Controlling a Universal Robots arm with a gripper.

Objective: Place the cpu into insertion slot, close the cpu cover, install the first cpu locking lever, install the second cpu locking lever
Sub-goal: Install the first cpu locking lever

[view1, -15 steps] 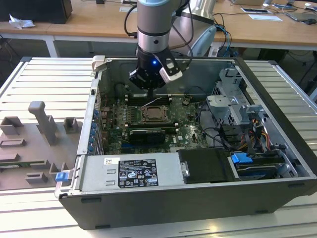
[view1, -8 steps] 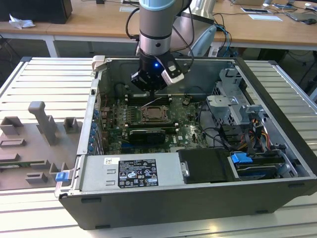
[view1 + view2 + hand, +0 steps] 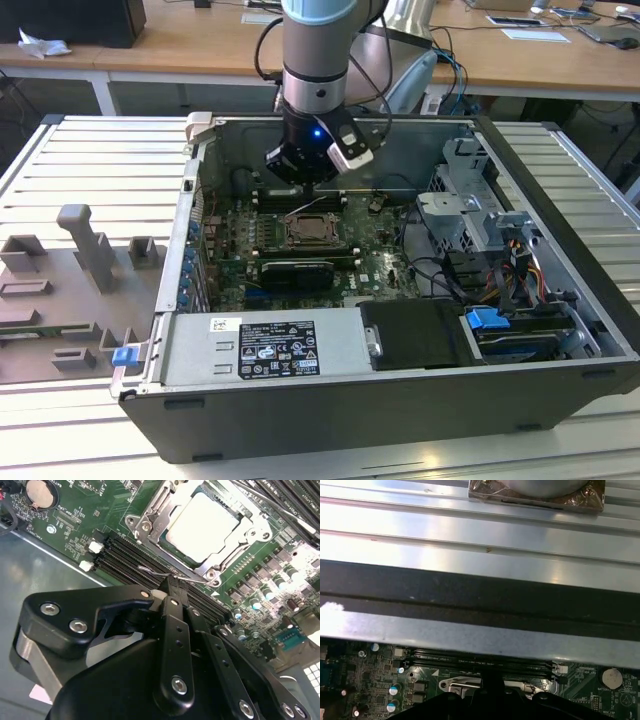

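Observation:
The cpu (image 3: 205, 525) lies flat in the insertion slot (image 3: 311, 231), pale face up. The silver cpu cover (image 3: 152, 517) is folded down around it as a frame. A thin wire locking lever (image 3: 155, 571) runs along the socket's edge on the side nearest my gripper. My gripper (image 3: 176, 586) has its black fingers together, and their tips sit right at this lever wire. In the exterior view the gripper (image 3: 303, 190) hangs inside the open computer case, just behind the socket. The socket's edge (image 3: 470, 682) also shows in the first wrist view.
Long black memory slots (image 3: 130, 560) run between the gripper and the socket. A coin battery (image 3: 40, 493) sits on the green board. The power supply (image 3: 265, 345), drive cage (image 3: 470, 215) and case wall (image 3: 480, 595) hem in the board. Grey fixtures (image 3: 80, 250) stand outside the case.

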